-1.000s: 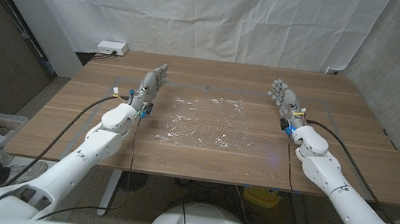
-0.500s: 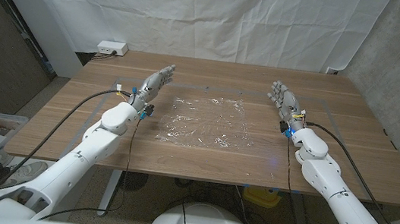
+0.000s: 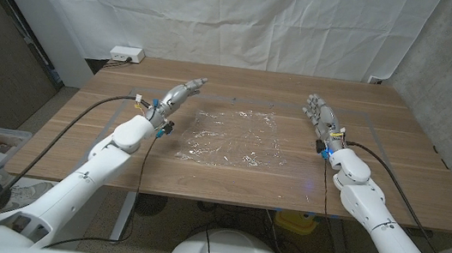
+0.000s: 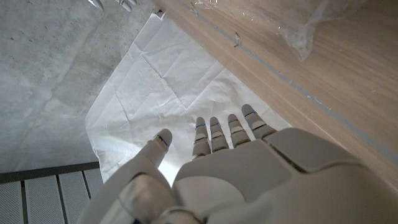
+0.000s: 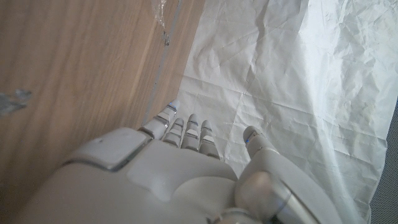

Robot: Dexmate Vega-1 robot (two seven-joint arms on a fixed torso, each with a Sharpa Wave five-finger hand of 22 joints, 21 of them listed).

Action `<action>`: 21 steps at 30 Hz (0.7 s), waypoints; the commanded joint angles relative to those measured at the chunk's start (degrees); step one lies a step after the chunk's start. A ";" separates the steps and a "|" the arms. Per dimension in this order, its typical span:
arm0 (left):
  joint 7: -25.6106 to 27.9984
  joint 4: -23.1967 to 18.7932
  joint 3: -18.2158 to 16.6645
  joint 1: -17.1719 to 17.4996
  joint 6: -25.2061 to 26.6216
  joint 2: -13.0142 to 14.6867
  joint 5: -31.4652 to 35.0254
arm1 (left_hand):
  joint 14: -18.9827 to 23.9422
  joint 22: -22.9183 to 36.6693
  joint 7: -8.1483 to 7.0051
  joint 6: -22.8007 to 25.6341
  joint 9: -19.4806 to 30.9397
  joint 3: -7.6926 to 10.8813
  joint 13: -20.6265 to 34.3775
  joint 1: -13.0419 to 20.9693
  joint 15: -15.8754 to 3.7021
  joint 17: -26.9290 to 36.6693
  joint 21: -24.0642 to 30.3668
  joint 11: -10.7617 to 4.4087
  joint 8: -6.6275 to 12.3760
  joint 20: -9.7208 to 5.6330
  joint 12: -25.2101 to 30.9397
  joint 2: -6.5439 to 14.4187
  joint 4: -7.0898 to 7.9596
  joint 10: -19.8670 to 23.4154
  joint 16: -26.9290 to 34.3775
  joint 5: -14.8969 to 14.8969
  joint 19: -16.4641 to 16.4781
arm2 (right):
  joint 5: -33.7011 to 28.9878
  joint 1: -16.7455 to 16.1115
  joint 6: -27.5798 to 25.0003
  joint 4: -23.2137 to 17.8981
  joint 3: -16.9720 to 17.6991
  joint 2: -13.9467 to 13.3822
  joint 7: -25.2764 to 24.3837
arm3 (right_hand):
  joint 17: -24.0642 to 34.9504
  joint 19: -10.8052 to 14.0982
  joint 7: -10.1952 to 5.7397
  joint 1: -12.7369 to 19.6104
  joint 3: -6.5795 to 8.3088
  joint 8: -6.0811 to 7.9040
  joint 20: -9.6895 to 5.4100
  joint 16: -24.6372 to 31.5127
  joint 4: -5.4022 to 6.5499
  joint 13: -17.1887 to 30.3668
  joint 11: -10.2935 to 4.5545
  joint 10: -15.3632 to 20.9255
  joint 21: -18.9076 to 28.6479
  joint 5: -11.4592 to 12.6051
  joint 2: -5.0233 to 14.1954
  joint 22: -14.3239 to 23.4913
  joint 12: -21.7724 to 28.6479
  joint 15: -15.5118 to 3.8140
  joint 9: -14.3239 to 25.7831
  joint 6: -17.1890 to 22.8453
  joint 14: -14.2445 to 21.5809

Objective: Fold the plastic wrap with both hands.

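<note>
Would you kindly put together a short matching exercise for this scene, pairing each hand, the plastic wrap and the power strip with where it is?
Things:
1. left hand
2. right hand
3. plastic wrap
4. white power strip

Places:
A. spread flat at the table's middle
B. at the table's far left corner
C. by the wrap's right edge
D. reaching toward the wrap's far left corner

Pairs: 1-D, 2-C, 3-A, 4-B
</note>
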 commanded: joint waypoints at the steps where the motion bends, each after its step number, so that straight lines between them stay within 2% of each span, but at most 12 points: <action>1: 3.01 -4.81 0.32 2.03 0.34 3.39 13.20 | 1.42 0.28 -0.52 2.02 0.29 0.48 0.17 1.13 -0.46 -0.02 0.64 -0.48 0.28 0.28 0.43 2.76 -0.61 1.78 0.08 -0.34 0.85 | -0.19 -2.04 0.73 -1.15 0.87 0.65 -0.37 | 0.20 0.56 -0.05 0.57 0.13 0.29 -0.56 0.24 -0.35 0.19 0.05 0.46 0.41 -0.07 -0.08 0.11 0.18 0.01 0.30 0.46 0.16; 5: 4.35 -5.98 0.21 2.64 0.27 3.90 16.75 | 2.56 0.29 -0.71 3.83 0.30 0.70 0.18 1.60 -1.21 -0.04 0.70 -0.73 0.39 0.28 0.53 2.46 -1.13 3.13 0.10 -0.52 1.25 | -0.42 -2.52 0.83 -1.58 1.01 0.51 -0.54 | 0.23 0.58 -0.02 0.61 0.12 0.29 -0.56 0.24 -0.40 0.19 0.10 0.52 0.40 -0.10 -0.04 0.11 0.18 0.03 0.30 0.55 0.19; 7: 5.92 -6.66 0.02 3.17 0.02 4.12 19.15 | 3.92 0.33 -0.66 5.02 0.33 0.85 0.23 1.81 -1.59 0.06 0.84 -0.65 0.21 2.12 0.86 2.29 -1.31 5.17 0.23 -0.71 1.80 | -0.57 -2.72 0.92 -1.68 1.09 0.56 -0.84 | 0.24 0.58 -0.04 0.64 0.11 0.31 -0.56 0.24 -0.43 0.19 0.10 0.61 0.39 -0.12 -0.02 0.11 0.20 0.00 0.31 0.65 0.21; 9: 7.49 -7.60 -0.20 3.74 0.42 4.46 21.94 | 5.97 0.38 -0.50 7.26 0.37 0.94 0.31 1.76 -1.02 0.24 0.97 -0.27 0.39 4.03 1.24 2.09 -1.22 7.40 0.60 -0.89 2.32 | -0.49 -2.86 0.92 -1.73 1.15 0.62 -0.86 | 0.25 0.59 -0.02 0.66 0.10 0.30 -0.55 0.24 -0.46 0.19 0.16 0.66 0.39 -0.14 0.00 0.11 0.20 0.04 0.31 0.67 0.23; 11: 8.44 -8.33 -0.37 4.09 1.13 4.72 24.15 | 7.00 0.42 -0.47 8.51 0.38 1.12 0.36 1.90 -1.03 0.27 1.00 -0.04 0.46 4.49 1.57 2.06 -1.35 9.01 0.70 -0.94 2.51 | -0.43 -2.81 0.85 -1.60 1.12 0.61 -0.66 | 0.26 0.60 -0.02 0.68 0.09 0.30 -0.56 0.24 -0.48 0.19 0.07 0.69 0.39 -0.15 0.02 0.11 0.20 0.01 0.31 0.71 0.24; 12: 8.79 -8.64 -0.46 4.27 1.51 4.82 25.03 | 7.62 0.43 -0.45 9.68 0.40 1.22 0.39 1.95 -1.12 0.29 1.01 -0.45 0.66 4.63 1.65 2.03 -1.40 9.67 0.76 -0.98 2.58 | -0.48 -2.78 0.78 -1.59 1.10 0.63 -0.73 | 0.26 0.62 -0.03 0.69 0.09 0.30 -0.55 0.25 -0.48 0.19 0.09 0.69 0.39 -0.16 0.02 0.11 0.20 0.02 0.31 0.74 0.25; 14: 9.34 -9.30 -0.63 4.62 2.27 5.09 26.73 | 8.16 0.46 -0.09 10.58 0.41 1.36 0.43 2.05 -1.26 0.30 1.06 -0.19 0.72 4.79 1.80 2.04 -1.49 10.59 0.75 -1.02 2.78 | -0.53 -2.58 0.94 -1.37 1.04 0.76 -0.65 | 0.27 0.63 0.00 0.71 0.08 0.32 -0.55 0.26 -0.50 0.20 0.09 0.80 0.39 -0.17 0.03 0.11 0.23 0.02 0.31 0.82 0.31; 18: 9.69 -10.27 -0.42 5.00 3.29 5.92 29.99 | 9.33 0.50 -0.12 11.54 0.42 1.61 0.46 2.32 -1.84 0.25 1.45 -0.51 0.60 3.94 1.82 1.96 -1.86 11.56 0.80 -1.08 3.84 | -0.71 -2.11 1.31 -0.83 0.82 1.00 -0.41 | 0.30 0.67 0.01 0.76 0.05 0.30 -0.63 0.28 -0.56 0.20 0.25 0.92 0.39 -0.21 0.08 0.11 0.24 0.04 0.32 0.89 0.40; 21: 10.61 -10.95 -0.43 5.61 3.84 6.34 32.21 | 10.87 0.52 -0.38 13.25 0.41 1.77 0.48 2.70 -2.09 0.23 1.59 -0.87 0.75 4.11 2.01 1.57 -2.55 13.01 0.96 -1.26 4.30 | -0.70 -2.06 1.19 -0.69 0.85 1.13 -0.59 | 0.32 0.68 0.00 0.78 0.03 0.29 -0.62 0.27 -0.59 0.20 0.12 0.96 0.38 -0.23 0.09 0.12 0.23 0.06 0.32 0.94 0.39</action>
